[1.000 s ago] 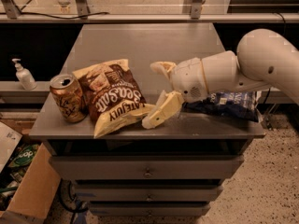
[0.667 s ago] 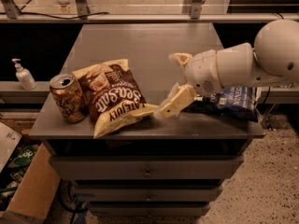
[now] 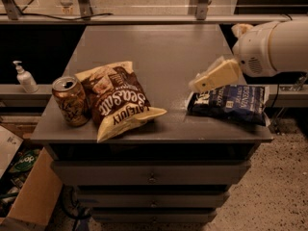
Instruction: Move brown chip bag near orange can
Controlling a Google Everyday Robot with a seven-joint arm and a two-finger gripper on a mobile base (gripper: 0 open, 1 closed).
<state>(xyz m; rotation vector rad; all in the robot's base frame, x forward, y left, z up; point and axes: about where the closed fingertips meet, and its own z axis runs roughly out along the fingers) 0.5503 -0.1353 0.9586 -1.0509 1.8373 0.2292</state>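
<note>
The brown chip bag lies flat at the front left of the grey cabinet top, its cream-yellow band toward the front edge. The orange can stands upright just left of it, touching or nearly touching the bag's left side. My gripper is up over the right side of the top, well clear of the brown bag, open and empty. One cream finger points down-left above the dark blue chip bag.
A dark blue chip bag lies at the front right of the top. A sanitizer pump bottle stands on a ledge to the left. A cardboard box sits on the floor at lower left. Drawers run below the top.
My gripper has drawn back to the right and upward, away from the brown chip bag. The bag and the can have stayed in place.
</note>
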